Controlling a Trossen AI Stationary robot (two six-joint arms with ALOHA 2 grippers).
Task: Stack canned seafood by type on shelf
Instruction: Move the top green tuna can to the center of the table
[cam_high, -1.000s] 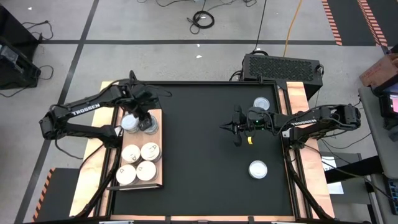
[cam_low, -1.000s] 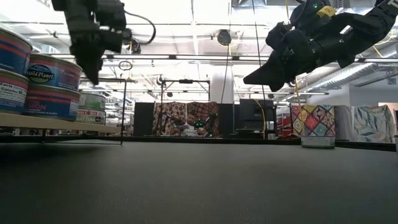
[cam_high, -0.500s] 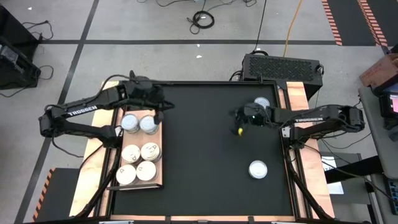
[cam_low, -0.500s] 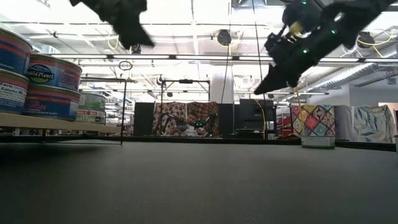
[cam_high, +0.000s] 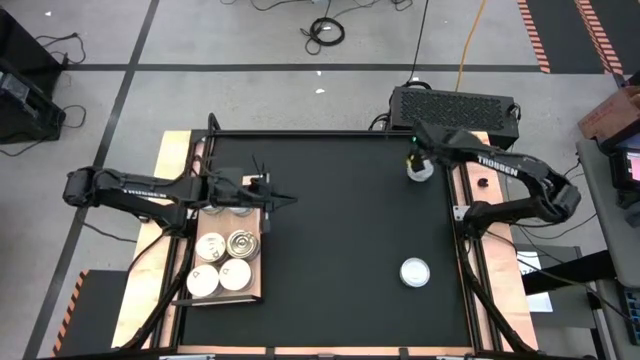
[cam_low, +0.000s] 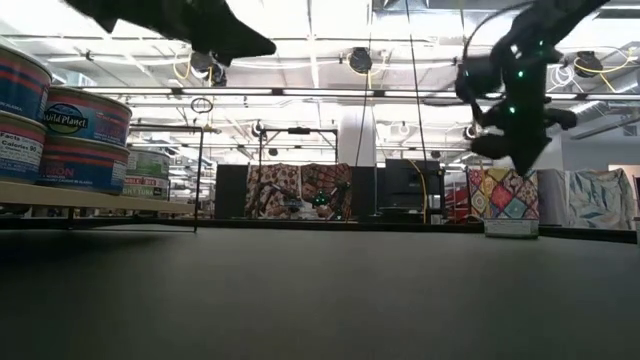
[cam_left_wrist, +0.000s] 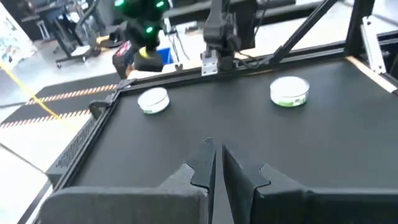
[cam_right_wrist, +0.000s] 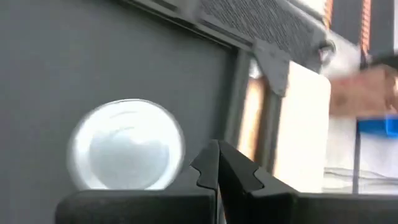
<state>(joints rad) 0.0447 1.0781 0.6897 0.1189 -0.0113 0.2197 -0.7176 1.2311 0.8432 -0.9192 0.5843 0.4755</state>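
We're hovering the right gripper (cam_high: 412, 150), fingers closed & empty, by the far tin (cam_high: 420, 168). Left gripper (cam_high: 283, 201), fingers closed, is hanging beside the shelf (cam_high: 255, 285) w/ stacked tins (cam_high: 229, 260).

Two dark arms, as I see them from above.

My left arm (cam_high: 140, 192) and right arm (cam_high: 510, 172) are matte black, jointed tubes, each with white TROSSEN lettering along a link. Thin black cables loop off the left arm near the shelf (cam_high: 255, 285). Green lights glow on the right arm's wrist. Each gripper's fingers (cam_left_wrist: 205, 163) are dark, angular and notched, tapering to thin tips.
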